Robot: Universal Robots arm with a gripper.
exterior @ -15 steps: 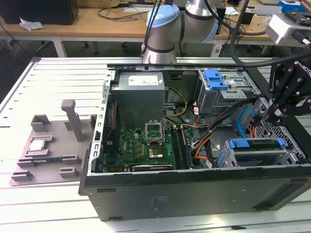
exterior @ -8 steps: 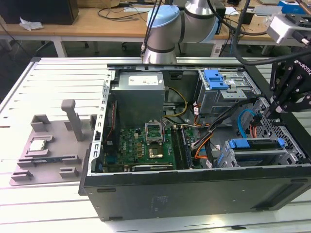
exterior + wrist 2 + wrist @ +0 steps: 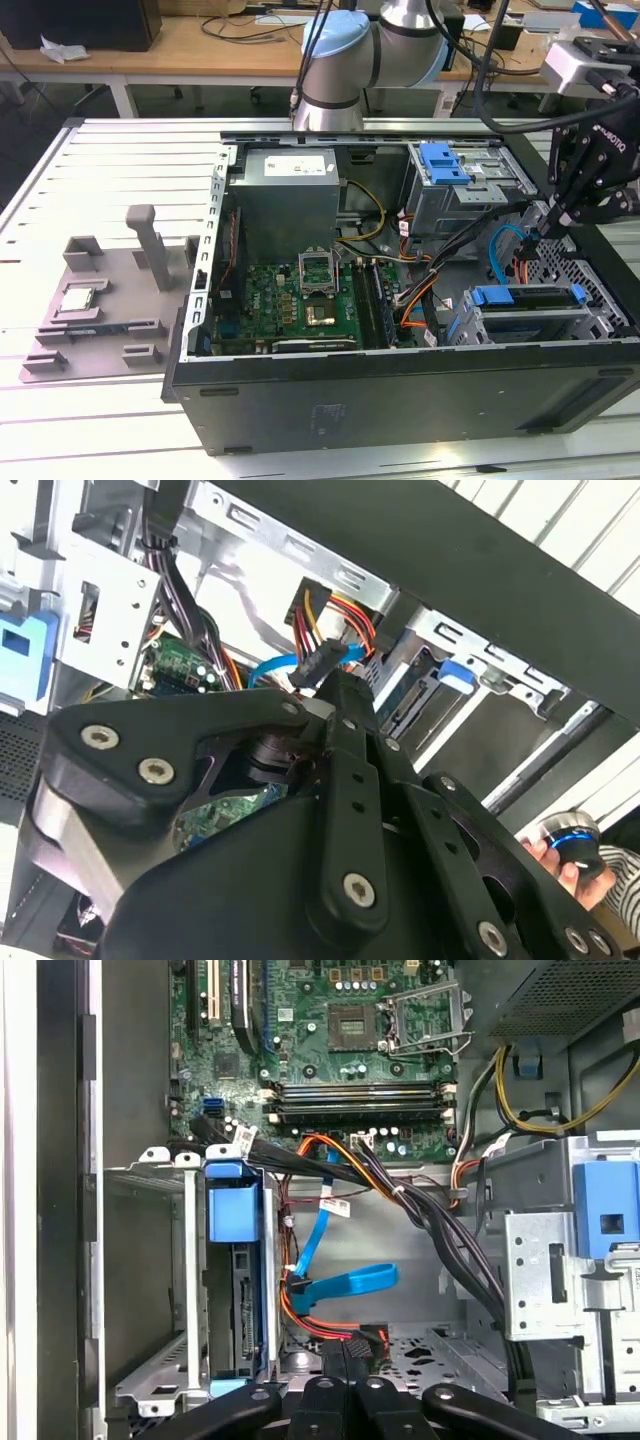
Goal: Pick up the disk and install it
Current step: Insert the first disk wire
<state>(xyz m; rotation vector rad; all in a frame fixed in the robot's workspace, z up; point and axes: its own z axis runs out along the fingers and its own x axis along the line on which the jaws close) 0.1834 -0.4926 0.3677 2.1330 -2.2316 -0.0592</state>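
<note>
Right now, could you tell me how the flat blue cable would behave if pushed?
The blue cable probably bends easily, since it lies in loose curves. Thin and ribbon-like, it looks light. It may snag neighbouring black wires.

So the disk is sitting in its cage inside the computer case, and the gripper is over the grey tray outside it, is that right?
Not quite: the disk sits in its cage, but the gripper is inside the computer case, beside that cage near the blue cable, not over the grey tray, as the exterior view shows.
</note>
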